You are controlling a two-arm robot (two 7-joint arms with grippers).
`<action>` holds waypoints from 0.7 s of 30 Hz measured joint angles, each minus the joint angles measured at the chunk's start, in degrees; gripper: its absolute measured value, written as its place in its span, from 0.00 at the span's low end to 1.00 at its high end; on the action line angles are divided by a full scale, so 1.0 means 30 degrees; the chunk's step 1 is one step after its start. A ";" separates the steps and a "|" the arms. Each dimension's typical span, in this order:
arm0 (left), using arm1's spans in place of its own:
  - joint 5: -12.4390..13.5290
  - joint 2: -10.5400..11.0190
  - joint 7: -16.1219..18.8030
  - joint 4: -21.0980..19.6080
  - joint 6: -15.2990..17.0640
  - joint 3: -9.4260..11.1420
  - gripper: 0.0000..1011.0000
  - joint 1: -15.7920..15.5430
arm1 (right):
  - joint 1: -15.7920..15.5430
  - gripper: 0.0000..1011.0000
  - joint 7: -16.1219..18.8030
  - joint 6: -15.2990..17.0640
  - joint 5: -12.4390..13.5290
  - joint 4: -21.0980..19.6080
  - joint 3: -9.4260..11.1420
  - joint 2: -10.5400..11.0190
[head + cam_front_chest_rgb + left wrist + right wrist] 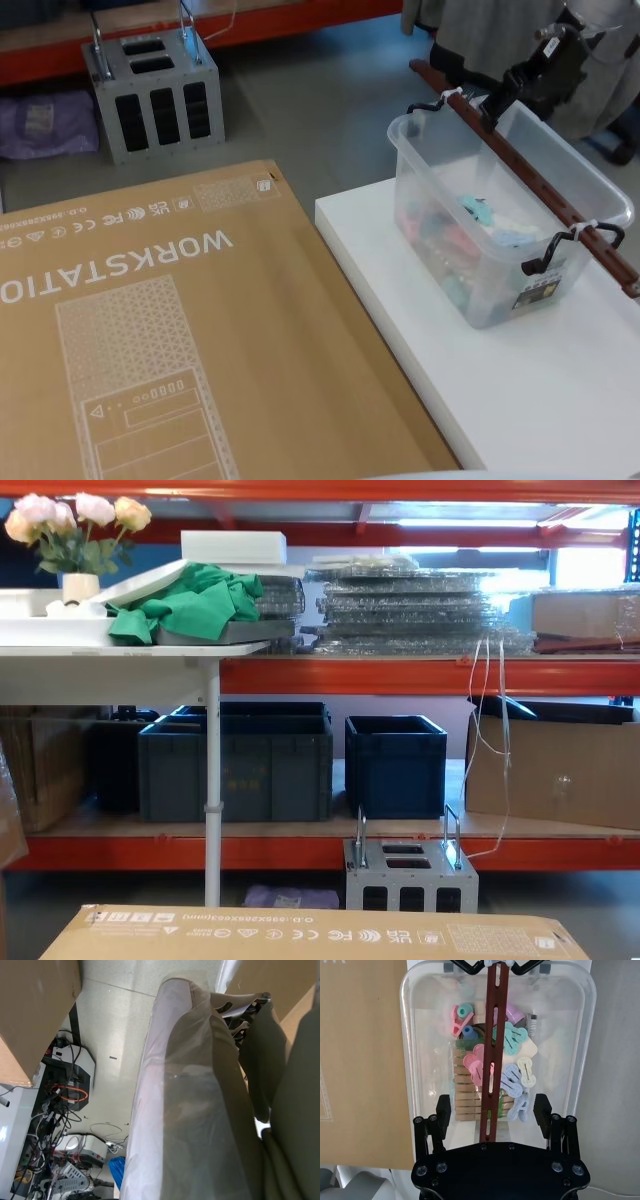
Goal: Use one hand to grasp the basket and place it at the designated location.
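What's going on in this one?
The right gripper hangs open over the basket, which stands on the white table. Its fingers sit on either side of the red-brown bar handle, not yet closed on it. The basket holds coloured clothes pegs and sits beside a large cardboard box.

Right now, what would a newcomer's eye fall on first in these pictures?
First, the clear basket of pastel pegs, on the white table at the right, with a red-brown handle along its top. The right end effector is open astride that handle near its far end. To the left lies a big cardboard box printed WORKSTATION.
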 joint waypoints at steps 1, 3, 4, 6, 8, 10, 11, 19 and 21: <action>0.0000 0.0000 0.0000 0.0001 0.0000 0.0000 0.00 0.0000 | 0.0013 0.99 0.0002 -0.0012 -0.0013 0.0026 -0.0024 -0.0016; 0.0000 0.0001 0.0001 0.0003 0.0000 0.0000 0.00 0.0000 | 0.0071 0.99 0.0017 -0.0051 -0.0059 0.0112 -0.0087 -0.0072; 0.0000 0.0001 0.0001 0.0002 0.0000 -0.0001 0.00 0.0000 | 0.0092 0.99 0.0025 -0.0063 -0.0073 0.0140 -0.0108 -0.0095; 0.0000 0.0000 0.0001 0.0001 0.0000 0.0000 0.00 0.0000 | 0.0139 0.99 0.0039 -0.0085 -0.0097 0.0201 -0.0160 -0.0133; -0.0001 0.0000 0.0001 0.0001 0.0001 -0.0001 0.00 -0.0001 | 0.0184 0.99 0.0056 -0.0110 -0.0102 0.0264 -0.0206 -0.0168; 0.0000 0.0000 0.0001 0.0001 0.0000 -0.0001 0.00 -0.0001 | 0.0197 0.99 0.0071 -0.0128 -0.0102 0.0295 -0.0222 -0.0187; 0.0000 0.0000 0.0001 0.0002 0.0000 -0.0001 0.00 0.0000 | 0.0257 0.99 0.0150 -0.0208 -0.0094 0.0465 -0.0297 -0.0289; -0.0002 0.0000 0.0000 0.0000 0.0000 0.0000 0.00 0.0000 | 0.0354 0.99 0.0264 -0.0496 -0.0012 0.1063 -0.0586 -0.0612; -0.0001 0.0001 0.0001 0.0000 0.0000 0.0000 0.00 0.0000 | 0.0394 0.99 0.0274 -0.0645 0.0040 0.1278 -0.0684 -0.0734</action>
